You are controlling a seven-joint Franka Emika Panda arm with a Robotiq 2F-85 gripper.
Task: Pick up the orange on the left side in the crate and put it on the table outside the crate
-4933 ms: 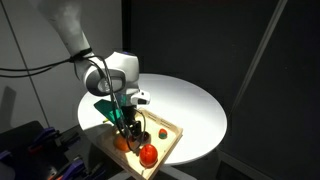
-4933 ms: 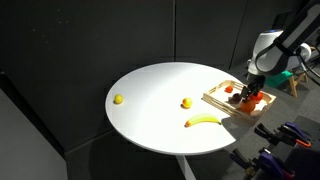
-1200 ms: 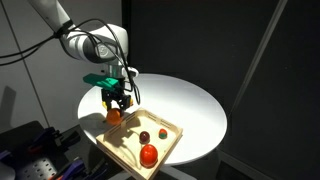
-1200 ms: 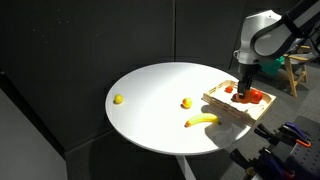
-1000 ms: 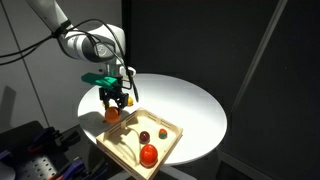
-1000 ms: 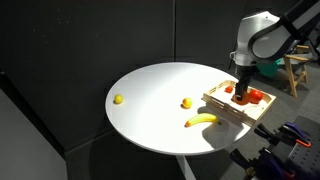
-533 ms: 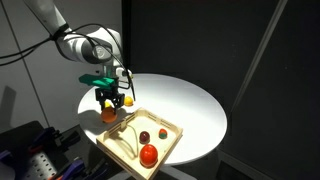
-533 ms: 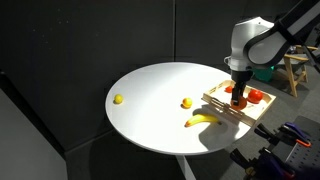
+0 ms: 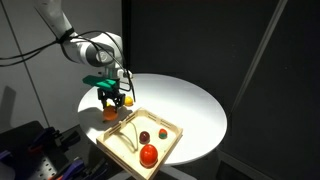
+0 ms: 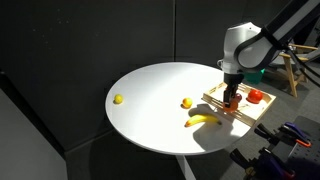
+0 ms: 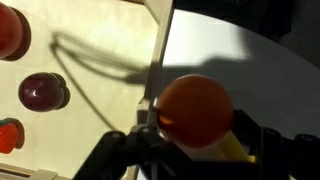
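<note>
The orange [image 11: 195, 108] is clamped in my gripper [image 11: 197, 120] and fills the lower middle of the wrist view. It hangs in the air just outside the rim of the light wooden crate [image 11: 160, 50], over the white table [image 11: 250, 60]. In both exterior views the gripper [image 9: 110, 104] [image 10: 232, 96] points down and is shut on the orange [image 9: 109, 114] [image 10: 232, 102], beside the crate [image 9: 122, 146] [image 10: 216, 98] near the table [image 9: 185, 100] [image 10: 150, 90] edge.
In the crate lie a redder round fruit [image 9: 148, 153] [image 11: 8, 30], a dark fruit [image 11: 43, 91] and a small red piece [image 11: 7, 135]. A banana [image 10: 203, 121] lies on the table beside the crate, its end [image 11: 236, 148] under the orange. Two small yellow pieces [image 10: 118, 99] [image 10: 186, 102] rest farther off.
My gripper has carried the orange up from inside the crate to just outside its rim. It first closed on the fruit. Nothing else moved.
</note>
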